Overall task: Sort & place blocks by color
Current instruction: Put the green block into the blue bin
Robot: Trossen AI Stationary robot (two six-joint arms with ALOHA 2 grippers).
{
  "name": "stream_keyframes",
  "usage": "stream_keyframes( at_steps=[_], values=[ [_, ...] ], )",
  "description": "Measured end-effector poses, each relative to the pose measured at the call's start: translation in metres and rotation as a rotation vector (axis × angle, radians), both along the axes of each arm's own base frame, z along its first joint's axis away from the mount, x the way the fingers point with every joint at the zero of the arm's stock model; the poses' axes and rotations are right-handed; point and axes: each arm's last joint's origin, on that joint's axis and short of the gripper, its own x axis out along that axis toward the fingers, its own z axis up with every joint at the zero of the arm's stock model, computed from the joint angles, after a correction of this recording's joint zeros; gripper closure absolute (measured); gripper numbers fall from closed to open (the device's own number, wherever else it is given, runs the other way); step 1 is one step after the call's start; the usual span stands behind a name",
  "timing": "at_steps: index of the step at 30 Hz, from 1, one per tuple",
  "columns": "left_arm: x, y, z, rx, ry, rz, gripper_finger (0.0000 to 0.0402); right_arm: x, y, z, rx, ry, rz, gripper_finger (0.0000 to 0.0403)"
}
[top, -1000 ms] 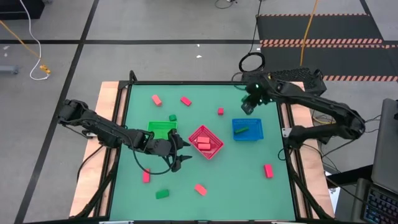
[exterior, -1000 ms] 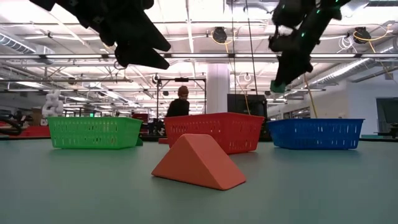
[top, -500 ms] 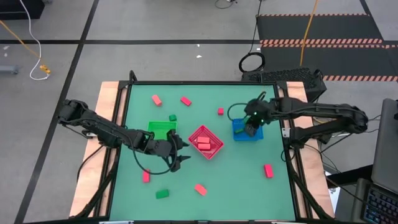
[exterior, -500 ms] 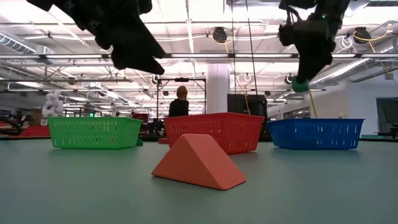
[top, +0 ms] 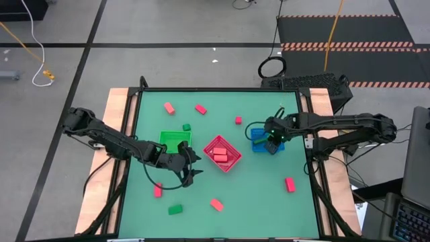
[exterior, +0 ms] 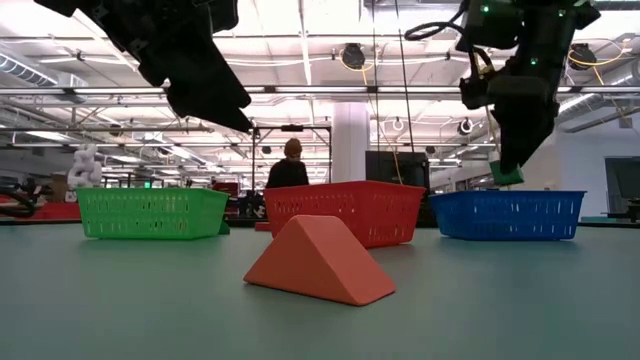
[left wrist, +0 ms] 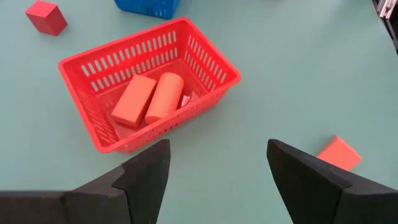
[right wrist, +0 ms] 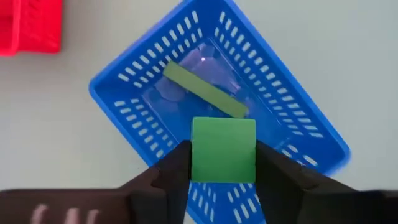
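Note:
My right gripper (top: 272, 142) hangs over the blue basket (top: 259, 134), shut on a green cube block (right wrist: 224, 149) that sits between its fingers (right wrist: 165, 180). In the low view that block (exterior: 507, 175) shows just above the basket's rim (exterior: 508, 214). A green bar block (right wrist: 205, 90) lies inside the basket. My left gripper (top: 188, 168) hovers open and empty in front of the red basket (left wrist: 205, 56), which holds two salmon blocks (left wrist: 152, 99). Loose red, salmon and green blocks lie around the table, such as a red one (top: 168, 106) and a green one (top: 175, 210).
The green basket (top: 175, 139) stands left of the red basket, with a green cube (top: 186, 127) behind it. A salmon wedge (exterior: 320, 260) lies near the table's front edge. A person (exterior: 288, 165) stands in the room beyond the table.
My right gripper has swung from the table's far back to over the blue basket and come down, carrying the green block. The left arm has hardly moved.

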Motion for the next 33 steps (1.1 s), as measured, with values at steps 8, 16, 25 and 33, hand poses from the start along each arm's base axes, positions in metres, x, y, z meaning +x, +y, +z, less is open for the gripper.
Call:
stream_keyframes(
  at_steps=[8, 16, 25, 33],
  values=[
    [-0.001, -0.003, 0.0, -0.006, 0.001, -0.008, 0.0131, 0.005, -0.001, -0.001, -0.008, -0.07, -0.012, 0.0163],
    [-0.007, -0.01, -0.004, -0.025, 0.062, -0.026, 0.0131, 0.022, -0.002, 0.006, -0.068, -0.272, 0.047, 0.014],
    [-0.017, -0.03, -0.007, -0.184, 0.111, -0.032, 0.0131, 0.05, 0.005, 0.01, -0.191, -0.792, 0.238, 0.0149],
    [-0.021, -0.047, 0.0, -0.293, 0.1, 0.009, 0.0131, 0.046, 0.02, 0.009, -0.308, -1.187, 0.322, 0.0149]
  ],
)
